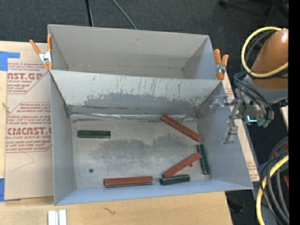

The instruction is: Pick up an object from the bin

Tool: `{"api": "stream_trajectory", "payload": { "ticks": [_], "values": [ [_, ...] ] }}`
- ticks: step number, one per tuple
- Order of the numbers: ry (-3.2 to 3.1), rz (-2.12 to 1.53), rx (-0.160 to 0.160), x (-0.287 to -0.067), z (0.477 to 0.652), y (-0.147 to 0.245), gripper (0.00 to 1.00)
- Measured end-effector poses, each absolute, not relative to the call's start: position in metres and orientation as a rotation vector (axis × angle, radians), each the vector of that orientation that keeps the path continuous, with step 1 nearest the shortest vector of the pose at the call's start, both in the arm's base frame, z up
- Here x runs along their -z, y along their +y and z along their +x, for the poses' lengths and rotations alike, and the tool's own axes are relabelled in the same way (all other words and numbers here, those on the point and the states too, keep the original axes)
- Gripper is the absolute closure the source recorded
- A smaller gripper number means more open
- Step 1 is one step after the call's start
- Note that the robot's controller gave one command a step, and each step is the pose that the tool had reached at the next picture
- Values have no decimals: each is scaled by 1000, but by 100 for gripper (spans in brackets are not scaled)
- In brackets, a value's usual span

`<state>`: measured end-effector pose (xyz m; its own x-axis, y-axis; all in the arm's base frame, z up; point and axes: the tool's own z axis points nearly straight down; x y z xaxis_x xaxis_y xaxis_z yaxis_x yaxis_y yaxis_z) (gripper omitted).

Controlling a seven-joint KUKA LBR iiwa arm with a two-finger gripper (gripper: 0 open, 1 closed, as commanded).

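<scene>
Red-brown stick (182, 128) at the right rear of the floor is the piece lying nearest the gripper (228, 136), so I judge it the likeliest pick, though nothing is held yet. The grey bin (140, 81) has sloping walls, and the gripper hangs over the right-hand slope, above no stick at all. Whether it is spread or pressed together I cannot tell.

The stick's long axis runs diagonally, from up-left near the back wall down-right toward the right wall. Its lower end stops just short of that slope. A grasp that meets it along its length rather than across it would probably push it flat along the floor. A descent too close to the lower end could strike the wall.

A second red-brown stick (182, 165) lies at the opposite slant in the front right corner. A third (128, 181) lies almost level along the front wall.

Of the smaller pieces, one dark green stick (203, 159) runs nearly front to back, hard against the right wall. That leaves little room on its outer side. A shorter green stick (175, 179) touches the low end of the second red-brown one, so lifting either may drag the other. A last green stick (93, 134) lies level, well apart at the left.
</scene>
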<state>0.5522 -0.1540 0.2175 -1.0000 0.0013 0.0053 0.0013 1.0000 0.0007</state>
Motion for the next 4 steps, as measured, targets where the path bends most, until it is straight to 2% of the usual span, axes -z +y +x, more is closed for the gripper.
{"api": "stream_trajectory", "payload": {
  "ticks": [1, 2, 3, 4],
  "values": [
    [-3132, 216, 4, -66, 509, -67, 0],
    [-3138, 185, 3, -101, 497, -46, 0],
    [-3130, 256, 1, -99, 484, -45, 0],
    [-3144, 220, 0, -70, 484, -42, 0]
  ]
}}
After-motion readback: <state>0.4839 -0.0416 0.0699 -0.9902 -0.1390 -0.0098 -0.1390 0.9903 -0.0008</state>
